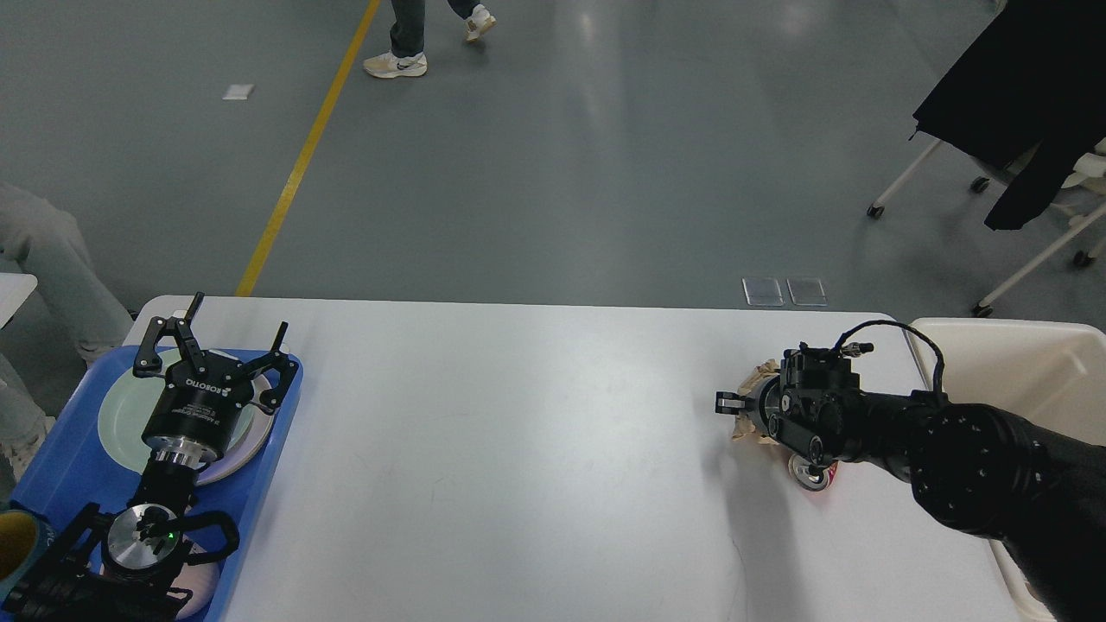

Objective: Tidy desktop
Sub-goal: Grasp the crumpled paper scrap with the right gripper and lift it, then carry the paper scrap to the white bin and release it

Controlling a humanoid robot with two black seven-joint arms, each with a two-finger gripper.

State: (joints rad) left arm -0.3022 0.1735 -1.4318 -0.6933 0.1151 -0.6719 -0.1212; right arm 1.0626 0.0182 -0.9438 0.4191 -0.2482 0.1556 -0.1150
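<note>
Your left hand point(212, 350) hovers spread wide over plates in the blue tray point(268, 449); your right hand point(734, 403), grip unclear, reaches crumpled paper point(760, 376) on the desk point(518, 449) beside the bin point(1028, 363).

Tabletop point(518, 449): white, rounded corners. Left edge: blue tray point(268, 449) holding a plate point(117, 415). Right side: crumpled brown paper point(756, 376) and a small can point(812, 475), partly hidden.
</note>
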